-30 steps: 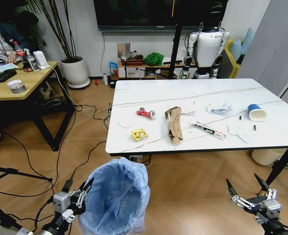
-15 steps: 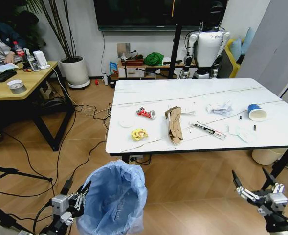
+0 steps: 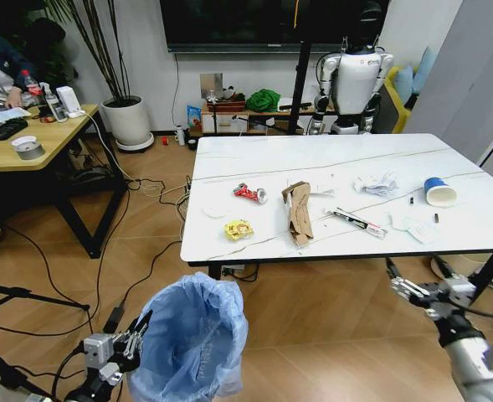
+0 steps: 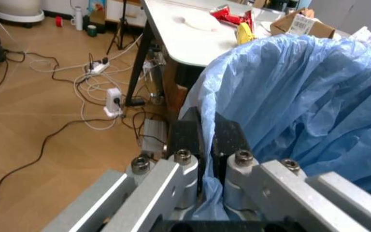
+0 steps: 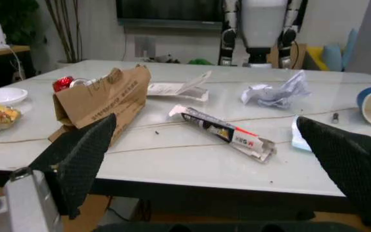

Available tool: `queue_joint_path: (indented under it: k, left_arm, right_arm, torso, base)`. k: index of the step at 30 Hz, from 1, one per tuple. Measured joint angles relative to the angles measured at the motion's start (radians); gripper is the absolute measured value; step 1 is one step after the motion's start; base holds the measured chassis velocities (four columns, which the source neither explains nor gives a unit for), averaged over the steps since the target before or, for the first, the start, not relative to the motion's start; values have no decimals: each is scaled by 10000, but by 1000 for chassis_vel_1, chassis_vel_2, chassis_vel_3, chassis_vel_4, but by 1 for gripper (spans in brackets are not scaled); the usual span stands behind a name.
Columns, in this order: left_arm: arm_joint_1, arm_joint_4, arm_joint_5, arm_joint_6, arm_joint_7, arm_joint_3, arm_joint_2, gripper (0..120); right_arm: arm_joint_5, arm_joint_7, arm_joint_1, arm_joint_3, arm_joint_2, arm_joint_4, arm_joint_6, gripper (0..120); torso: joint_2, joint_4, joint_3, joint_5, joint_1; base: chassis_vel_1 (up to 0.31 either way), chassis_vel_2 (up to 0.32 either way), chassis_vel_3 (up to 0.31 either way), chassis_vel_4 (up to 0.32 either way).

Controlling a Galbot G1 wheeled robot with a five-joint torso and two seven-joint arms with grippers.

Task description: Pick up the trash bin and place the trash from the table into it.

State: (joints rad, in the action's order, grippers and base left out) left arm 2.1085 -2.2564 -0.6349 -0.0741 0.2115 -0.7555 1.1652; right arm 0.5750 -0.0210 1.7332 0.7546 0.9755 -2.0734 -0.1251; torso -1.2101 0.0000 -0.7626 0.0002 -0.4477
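- The left gripper point(image 4: 203, 145) has its two black fingers point(image 4: 185, 137) pinched together on the crinkled blue liner at the rim of the trash bin point(image 3: 192, 339); in the head view this gripper point(image 3: 136, 333) sits at the bin's left side, low and in front of the table point(image 3: 346, 159).
- The right gripper point(image 3: 418, 280) holds its two fingers point(image 5: 82, 154) spread wide with nothing between them, just below the table's near edge towards the right end.
- One bin stands on the wooden floor, near the table's front left corner and apart from it.
- On the marble-look top lie, each one in number: a crushed red can point(image 3: 249, 193), a yellow wrapper point(image 3: 238, 229), a folded brown cardboard piece point(image 3: 297, 213), a flattened tube-like wrapper point(image 5: 227, 133), a crumpled white paper point(image 3: 376, 184) and a blue-and-white cup point(image 3: 439, 192) on its side.
- Some flat white sheets point(image 3: 413, 224) lie near the cup; their count cannot be told.
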Motion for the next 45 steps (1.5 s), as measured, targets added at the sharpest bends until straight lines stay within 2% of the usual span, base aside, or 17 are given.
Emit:
queue_joint_path:
  k: [6, 11, 14, 18, 21, 24, 29, 33, 39, 45]
  left_arm:
    - [125, -37, 136, -13, 33, -45, 178, 0]
    - [175, -107, 420, -17, 16, -27, 586, 0]
    - [177, -145, 482, -17, 1, -29, 726, 0]
    - [196, -194, 575, -34, -3, -69, 989, 0]
    - [201, -194, 617, -47, 5, -78, 1076, 0]
    - [158, -145, 722, -76, 37, -76, 1391, 0]
    - [80, -33, 880, -96, 70, -55, 1769, 0]
    - [103, -7, 1065, -176, 140, -73, 2178, 0]
    - [210, -31, 1210, -267, 218, -134, 2530, 0]
    - [228, -71, 1279, -277, 232, -154, 2686, 0]
  right_arm:
    - [243, 152, -769, -545, -476, 540, 243, 100]
    - [319, 1219, -2256, -1544, -735, 599, 1450, 100]
    - [294, 1588, -2743, -2022, -780, 701, 1791, 100]
    - [360, 1832, -3668, -2930, -918, 1243, 1906, 100]
    - [551, 1830, -3960, -3161, -964, 1394, 1888, 100]
    - [1243, 1828, -4762, -3710, -1032, 1550, 1939, 100]
    - [1939, 1969, -5774, -4446, -1024, 1562, 2044, 100]
    - [2439, 2324, -7019, -5476, -928, 1677, 2362, 100]
    - [2618, 2624, -8009, -6519, -591, 2071, 2555, 100]
    - [2416, 2971, -8306, -6976, -269, 2213, 2859, 100]
  torso:
    - [8, 0, 4, 0, 4]
    - [16, 1, 9, -2, 8]
    - [18, 3, 10, -3, 8]
    - [23, 0, 12, 0, 9]
    - [24, 1, 13, -1, 10]
    - [26, 0, 14, -3, 11]
    - [27, 2, 15, -4, 12]
    - [29, 2, 17, -5, 13]
    - [32, 2, 18, -2, 14]
    - [33, 2, 19, -2, 15]
  base:
    - [0, 0, 0, 0]
    - [0, 0, 0, 0]
    - [0, 0, 0, 0]
    - [0, 0, 0, 0]
    - [0, 0, 0, 0]
    - [0, 0, 0, 0]
    - [0, 0, 0, 0]
    - [0, 0, 0, 0]
    - [0, 0, 0, 0]
    - [0, 0, 0, 0]
